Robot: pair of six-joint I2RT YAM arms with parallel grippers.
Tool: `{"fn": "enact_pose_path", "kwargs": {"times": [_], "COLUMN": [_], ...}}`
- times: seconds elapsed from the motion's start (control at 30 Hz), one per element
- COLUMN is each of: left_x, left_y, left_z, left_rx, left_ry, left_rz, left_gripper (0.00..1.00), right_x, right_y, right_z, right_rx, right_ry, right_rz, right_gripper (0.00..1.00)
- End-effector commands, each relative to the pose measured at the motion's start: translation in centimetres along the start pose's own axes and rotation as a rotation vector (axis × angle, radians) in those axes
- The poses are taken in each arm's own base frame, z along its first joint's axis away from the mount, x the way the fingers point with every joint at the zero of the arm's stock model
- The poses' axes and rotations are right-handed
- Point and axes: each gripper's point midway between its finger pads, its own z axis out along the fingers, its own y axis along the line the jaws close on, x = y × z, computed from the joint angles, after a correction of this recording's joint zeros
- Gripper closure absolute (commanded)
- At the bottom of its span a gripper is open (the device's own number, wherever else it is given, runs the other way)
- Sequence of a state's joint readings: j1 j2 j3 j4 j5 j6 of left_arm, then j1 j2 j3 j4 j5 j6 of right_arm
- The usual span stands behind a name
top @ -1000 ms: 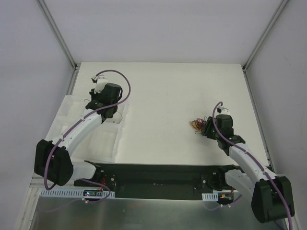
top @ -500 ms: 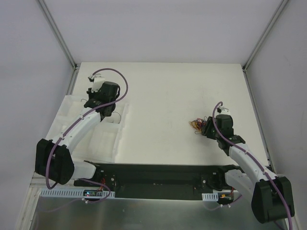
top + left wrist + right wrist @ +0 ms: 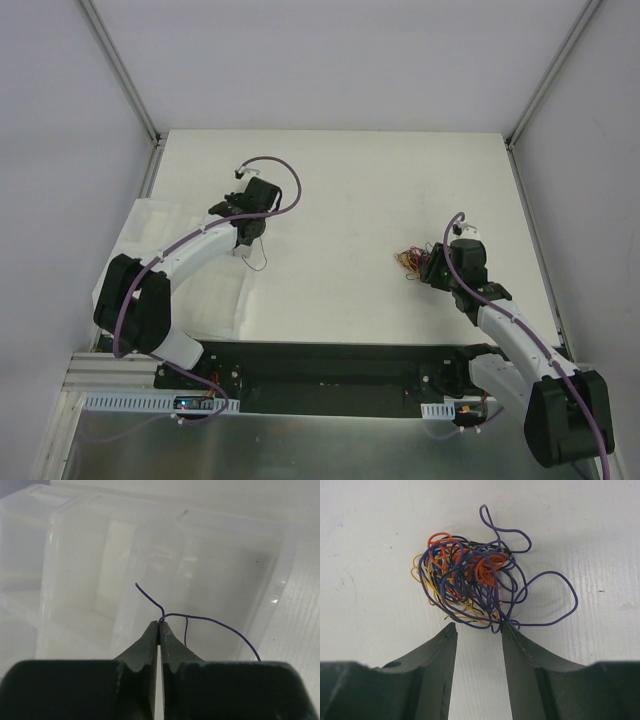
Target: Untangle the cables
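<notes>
A small knot of thin cables (image 3: 470,580), purple, orange, yellow and black, lies on the white table; it also shows in the top view (image 3: 410,262). My right gripper (image 3: 479,626) is open just short of the knot, its right fingertip touching a purple loop. My left gripper (image 3: 160,625) is shut on a single thin purple cable (image 3: 200,620), held over the clear plastic tray (image 3: 75,580). In the top view that cable (image 3: 255,258) hangs below the left gripper (image 3: 243,236) at the tray's right edge.
The clear compartment tray (image 3: 160,250) lies on the left of the table. Metal frame posts stand at the back corners (image 3: 120,70). The black base rail (image 3: 330,375) runs along the near edge.
My left arm has swung right and slightly forward, from over the tray's far part to its right edge, with the purple cable hanging from it. The right arm has not moved.
</notes>
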State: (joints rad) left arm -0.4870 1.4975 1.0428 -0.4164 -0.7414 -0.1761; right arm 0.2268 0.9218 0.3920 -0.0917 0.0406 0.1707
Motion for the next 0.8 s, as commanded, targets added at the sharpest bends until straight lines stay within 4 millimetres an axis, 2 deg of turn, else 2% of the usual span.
{"fn": "enact_pose_path", "kwargs": {"times": [0.0,0.13,0.2,0.4,0.5,0.67,0.7,0.77], "left_x": [-0.3,0.5,0.7,0.2,-1.2,-2.2,-2.4,-2.9], "left_y": [-2.2,-4.3,-4.7,-3.7,-0.7,9.7,11.3,13.2], "left_z": [-0.5,-0.6,-0.5,0.1,0.2,-0.5,-1.1,-1.7], "left_rx": [0.135,0.277,0.333,0.400,0.309,-0.132,-0.205,-0.295], "left_ry": [0.041,0.103,0.138,0.189,0.114,-0.063,-0.094,-0.130], "left_rz": [-0.055,-0.102,-0.151,-0.323,-0.383,-0.479,-0.498,-0.531], "left_gripper": [1.00,1.00,1.00,1.00,1.00,1.00,1.00,1.00], "right_x": [-1.0,-0.9,-0.9,-0.9,-0.8,-0.9,-0.9,-0.8], "right_y": [0.4,0.3,0.4,0.4,0.4,0.5,0.5,0.6], "right_z": [-0.1,-0.1,-0.1,-0.1,-0.1,0.0,0.0,0.1], "right_rx": [-0.021,-0.019,-0.020,-0.021,-0.022,-0.029,-0.030,-0.032], "right_ry": [-0.043,-0.040,-0.038,-0.043,-0.039,-0.037,-0.037,-0.026], "right_rz": [-0.007,-0.008,-0.008,-0.007,-0.009,-0.010,-0.011,-0.012], "right_gripper": [0.56,0.56,0.56,0.56,0.56,0.56,0.56,0.56]}}
